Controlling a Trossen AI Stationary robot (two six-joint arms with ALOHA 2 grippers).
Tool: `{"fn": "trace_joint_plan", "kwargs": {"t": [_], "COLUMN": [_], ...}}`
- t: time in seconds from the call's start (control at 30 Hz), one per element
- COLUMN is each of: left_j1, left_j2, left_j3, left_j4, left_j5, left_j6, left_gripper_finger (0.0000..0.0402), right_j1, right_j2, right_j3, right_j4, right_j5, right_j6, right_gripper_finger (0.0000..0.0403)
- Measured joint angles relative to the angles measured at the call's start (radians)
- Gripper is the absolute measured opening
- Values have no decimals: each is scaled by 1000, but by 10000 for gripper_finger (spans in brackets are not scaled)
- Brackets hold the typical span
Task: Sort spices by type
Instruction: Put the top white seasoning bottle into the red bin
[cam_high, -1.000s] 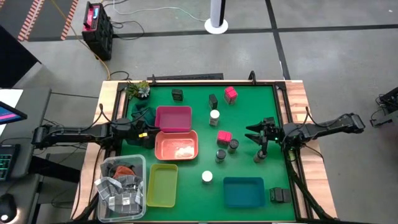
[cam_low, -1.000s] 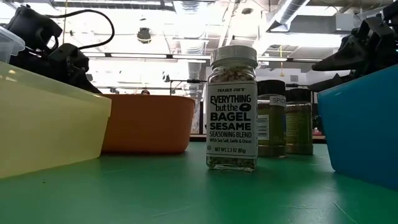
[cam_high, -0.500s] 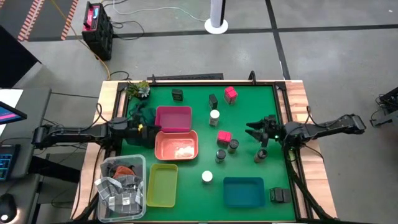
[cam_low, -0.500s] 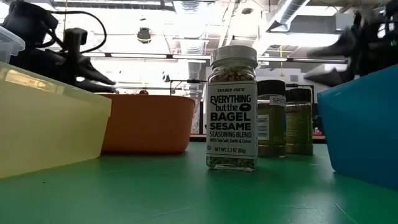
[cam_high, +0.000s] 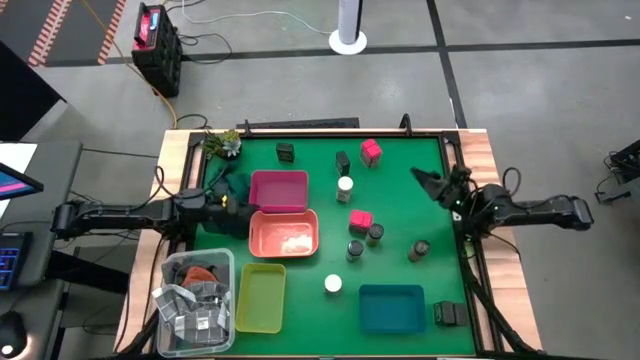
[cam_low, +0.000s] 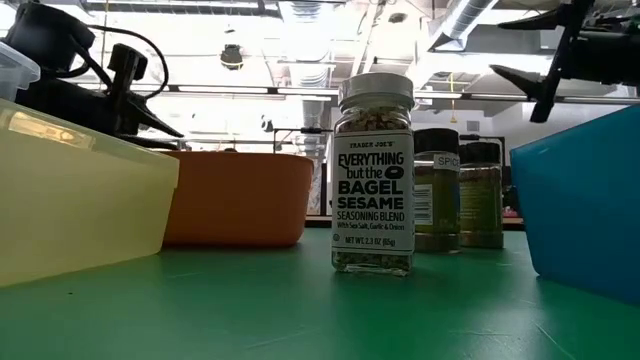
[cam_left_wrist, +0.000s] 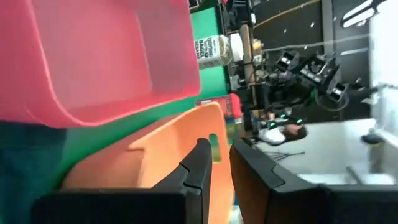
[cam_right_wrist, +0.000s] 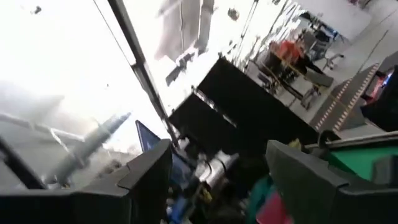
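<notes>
The spices stand loose on the green mat: pink boxes (cam_high: 371, 151) (cam_high: 360, 220), dark boxes (cam_high: 343, 161) (cam_high: 285, 152), white-capped jars (cam_high: 345, 185) (cam_high: 333, 285) and grey-lidded jars (cam_high: 375, 233) (cam_high: 354, 249) (cam_high: 419, 249). The low view shows one white-capped jar (cam_low: 374, 175) upright up close. My right gripper (cam_high: 428, 180) hangs open above the mat's right side, tipped upward, over no spice. My left gripper (cam_high: 236, 208) is shut at the left, beside the pink tray (cam_high: 279, 190) and orange tray (cam_high: 284, 234), holding nothing.
A yellow tray (cam_high: 260, 297) and a blue tray (cam_high: 391, 307) sit at the near side, with a clear bin of grey packets (cam_high: 195, 290) at the near left. A small plant (cam_high: 225, 143) stands at the far left corner. A dark box (cam_high: 445, 313) lies near the blue tray.
My right gripper has risen and swung toward the table's far edge, tipping its fingers upward, away from the grey-lidded jar at the right, which stays in place. My left gripper has rolled about its own axis without leaving its spot.
</notes>
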Motion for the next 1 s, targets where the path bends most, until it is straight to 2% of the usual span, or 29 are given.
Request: {"fn": "trace_joint_plan", "kwargs": {"t": [0.1, 0.2, 0.27, 0.33, 0.47, 0.57, 0.73, 0.87, 1.0], "left_j1": [0, 0, 0, 2, 15, 31, 45, 45, 45], "left_j2": [0, 0, -3, -5, -7, -4, 26, 64, 103], "left_j3": [0, 0, 0, 0, 6, 65, 228, 366, 496], "left_j4": [-24, -3, 65, 205, 446, 354, 27, -157, -334], "left_j5": [0, 12, 24, 28, -54, -91, -91, -95, -100], "left_j6": [-59, -78, 10, 127, 345, 428, 522, 647, 718], "left_gripper_finger": [50, 50, 50, 50, 50, 50, 62, 96, 144], "right_j1": [-32, -54, -72, -90, -111, -124, -136, -136, -150], "right_j2": [12, 35, 71, 119, 273, 401, 645, 830, 995], "right_j3": [9, 41, 83, 144, 326, 471, 748, 935, 1078], "right_j4": [32, 26, -32, -160, -455, -606, -908, -1115, -1223], "right_j5": [8, 6, -13, -66, -106, -107, -127, -133, -170], "right_j6": [31, -12, -34, -51, -110, -224, -392, -420, -514], "right_gripper_finger": [286, 286, 286, 286, 286, 286, 286, 286, 287]}}
